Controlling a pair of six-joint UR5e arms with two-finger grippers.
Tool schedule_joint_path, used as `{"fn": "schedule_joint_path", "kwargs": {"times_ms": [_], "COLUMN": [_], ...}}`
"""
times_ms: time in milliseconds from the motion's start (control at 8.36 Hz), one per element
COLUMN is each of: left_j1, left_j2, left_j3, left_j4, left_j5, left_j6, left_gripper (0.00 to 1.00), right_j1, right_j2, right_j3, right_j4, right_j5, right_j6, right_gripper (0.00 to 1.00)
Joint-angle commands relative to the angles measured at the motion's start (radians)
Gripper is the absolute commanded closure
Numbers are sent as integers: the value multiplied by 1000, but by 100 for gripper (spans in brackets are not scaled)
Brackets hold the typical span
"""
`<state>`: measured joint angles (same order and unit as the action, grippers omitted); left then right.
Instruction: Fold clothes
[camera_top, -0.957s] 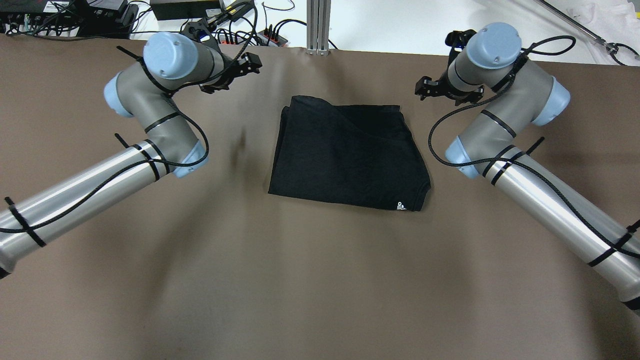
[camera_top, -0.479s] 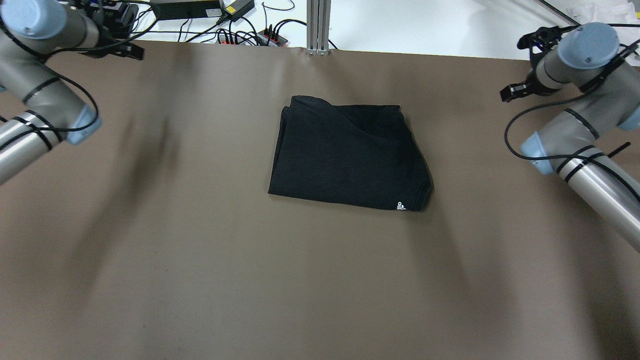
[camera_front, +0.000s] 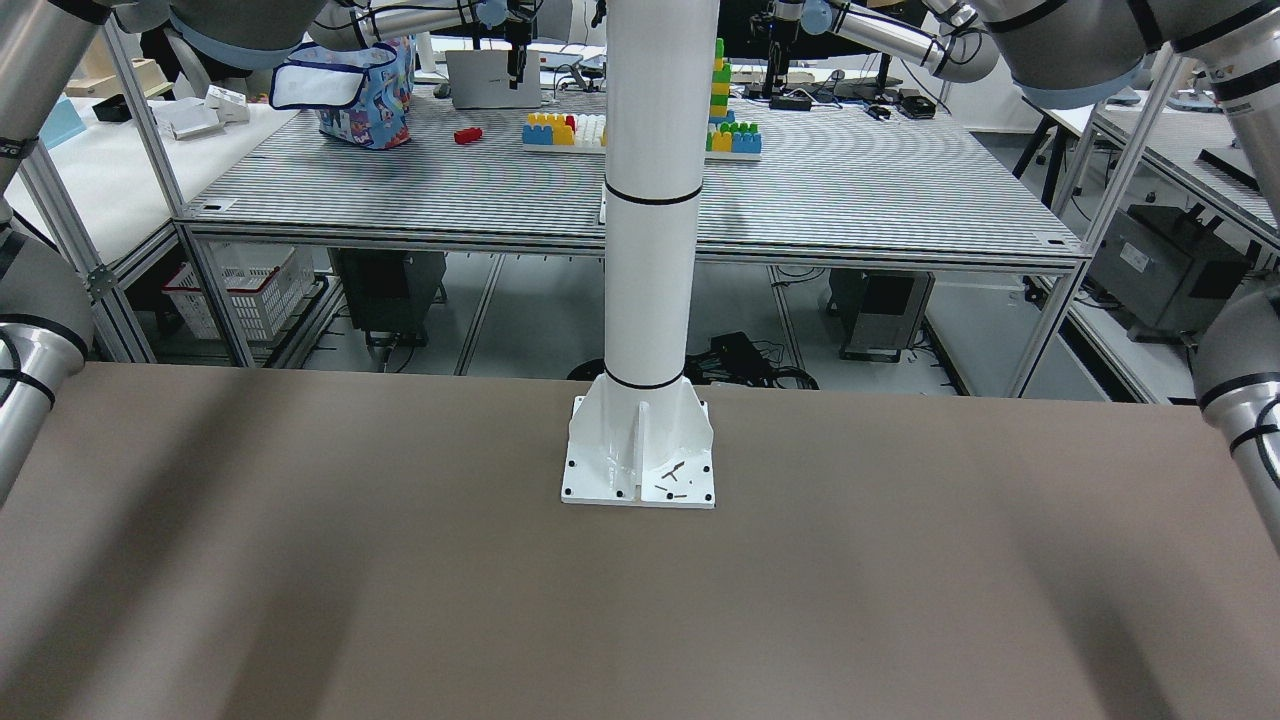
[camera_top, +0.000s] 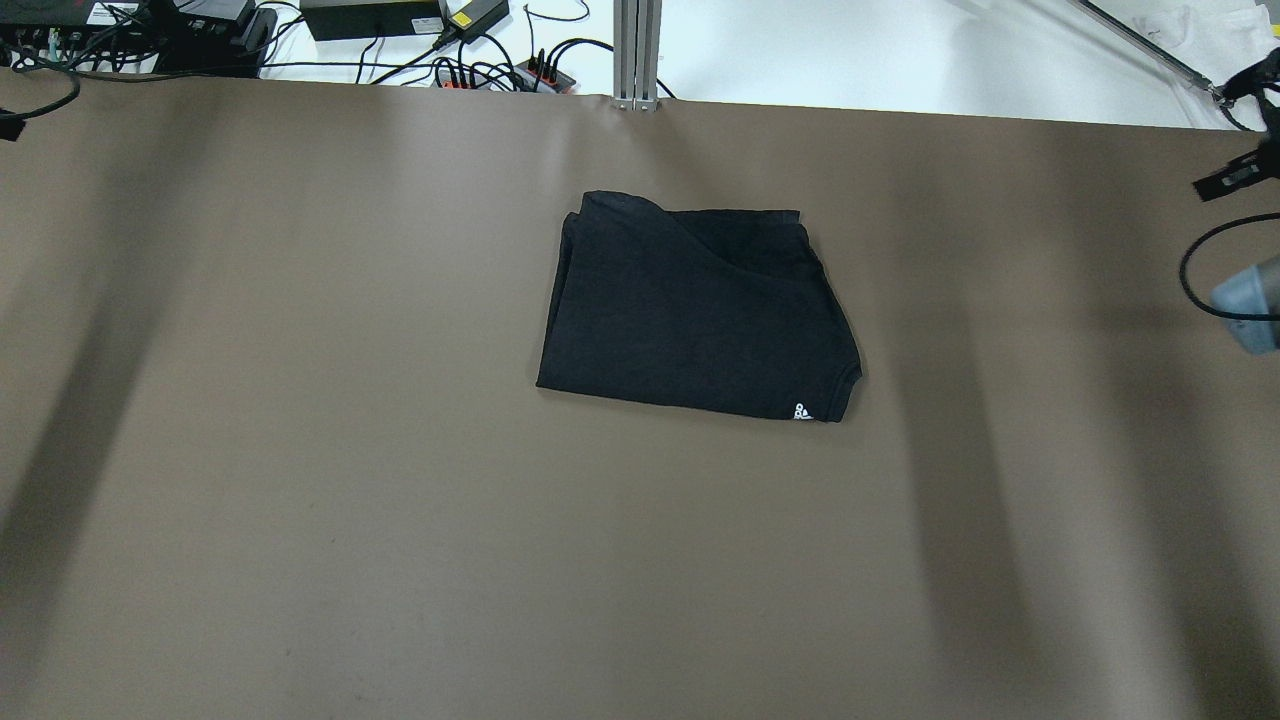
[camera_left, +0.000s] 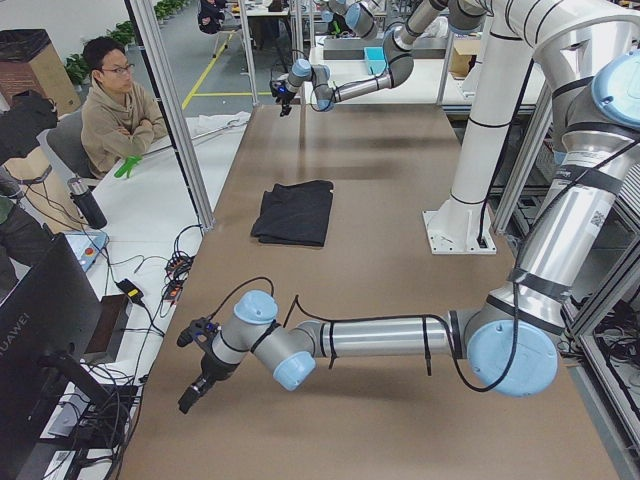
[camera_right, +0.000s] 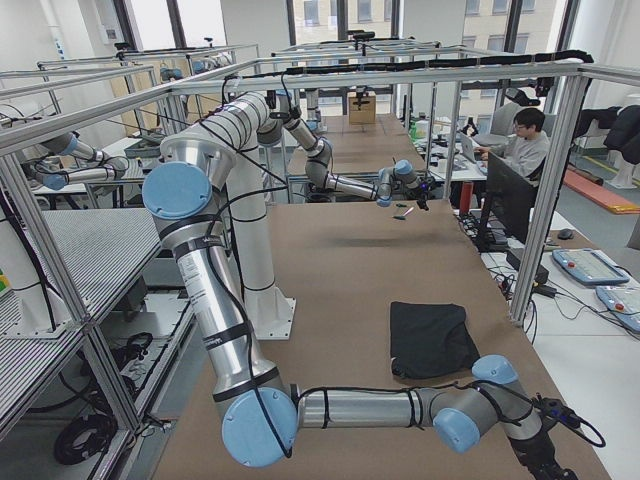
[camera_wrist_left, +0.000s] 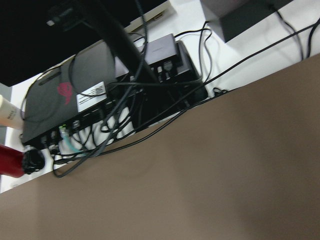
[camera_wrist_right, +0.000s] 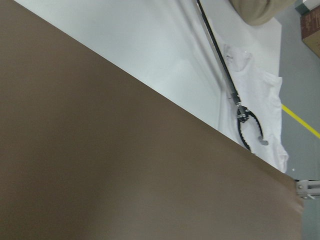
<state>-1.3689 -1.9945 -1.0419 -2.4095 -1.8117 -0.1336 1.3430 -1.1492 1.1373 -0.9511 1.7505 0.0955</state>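
I cannot tell how far either hand is open. The left gripper (camera_left: 195, 385) hangs over the near corner of the table in the left-side view, at the lower left of that frame. It touches nothing, and its fingers are too small to read. The right gripper (camera_top: 1234, 179) shows only as a black sliver at the right edge of the overhead frame, clear of the cloth. Neither one holds anything that I can see.

The table (camera_top: 300, 520) is a plain brown surface crossed by soft shadows. A white pillar (camera_front: 650, 250) stands on its base plate (camera_front: 640, 480) at the robot's side, in the middle of the front-facing frame. Behind it is a striped bench with toy bricks (camera_front: 560, 130) and a blue patterned bag (camera_front: 365, 95) at the upper left. Cables and a power strip (camera_top: 500, 70) lie along the top edge of the overhead frame. A person (camera_left: 115, 110) sits at the upper left of the left-side view.

The clothes (camera_top: 695, 310) lie just above the centre of the overhead frame, well apart from both grippers. The black garment is folded into a rough rectangle and lies flat on the table. A layer edge curves across its upper right part, and a small white logo (camera_top: 801, 411) sits at its lower right corner.
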Motion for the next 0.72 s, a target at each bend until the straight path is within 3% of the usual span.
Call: {"fn": "schedule_joint_path", "kwargs": {"times_ms": [0, 598], "left_j1": [-107, -156], "left_j2": [87, 189], "left_j3": [-1, -36], "left_j4": [-90, -125], "left_j5": [0, 81], "left_j6": [251, 215], "left_gripper": [0, 0], "right_j1": [128, 185], "right_j2": [-58, -153], "right_j3": [2, 103], "right_j4": [72, 83], "right_j5": [-23, -20], "right_j6": [-216, -223], "right_gripper": [5, 5]}}
